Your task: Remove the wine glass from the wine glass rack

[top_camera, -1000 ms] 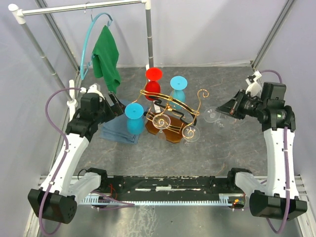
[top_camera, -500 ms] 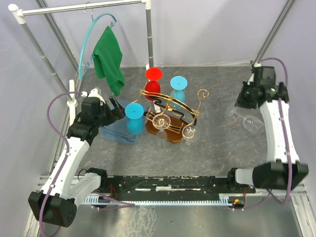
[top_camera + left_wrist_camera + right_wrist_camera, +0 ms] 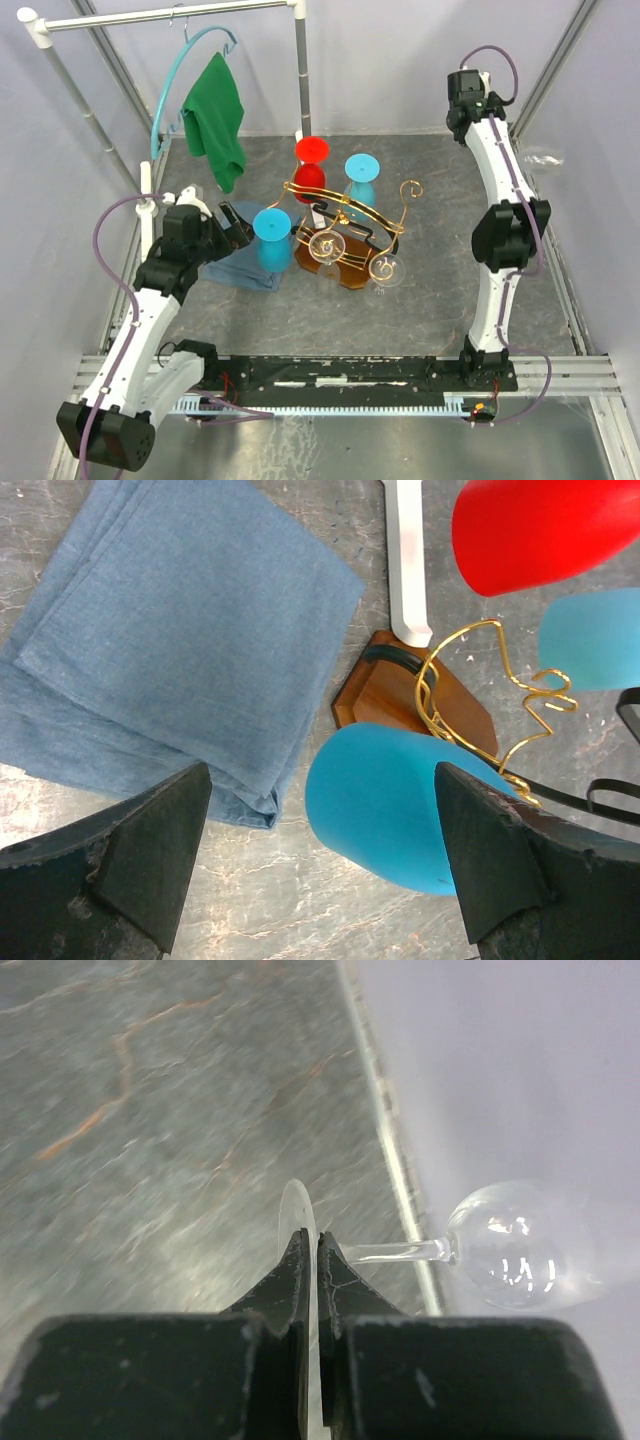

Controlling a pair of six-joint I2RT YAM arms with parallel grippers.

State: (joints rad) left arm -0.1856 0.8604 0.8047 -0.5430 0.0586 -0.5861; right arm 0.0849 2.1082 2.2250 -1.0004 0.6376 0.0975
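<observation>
The right gripper (image 3: 311,1252) is clenching on the thin foot of a clear wine glass (image 3: 515,1250), holding it well apart from the wine glass rack (image 3: 345,212) and high over the far right edge of the table (image 3: 430,300). The stem is lying level w/ the bowl pointing at the side wall. The pinch on the foot is likely b/c that flat disc is the part that slides out along the rack's wire slot. The rack is sitting near the table's ctr on its brown wooden base (image 3: 340,272), w/ two more clear glasses (image 3: 326,246) hanging bowl-down from the gold wire on its near side. So the removal looks done for one glass, & the carried one prob. needs a bare patch to be set down on. The left gripper (image 3: 322,780) is hanging w/ jaws wide apart, grasping nothing, beside a blue goblet (image 3: 385,805) that is hanging foot-up at the rack's left end, prob. parked there to keep out of the other arm's way. A folded blue cloth (image 3: 180,630) is lying toward the left edge. A red goblet (image 3: 311,160) & a second blue one (image 3: 360,175) are showing foot-up behind the rack; hanging or standing, can't tell.
</observation>
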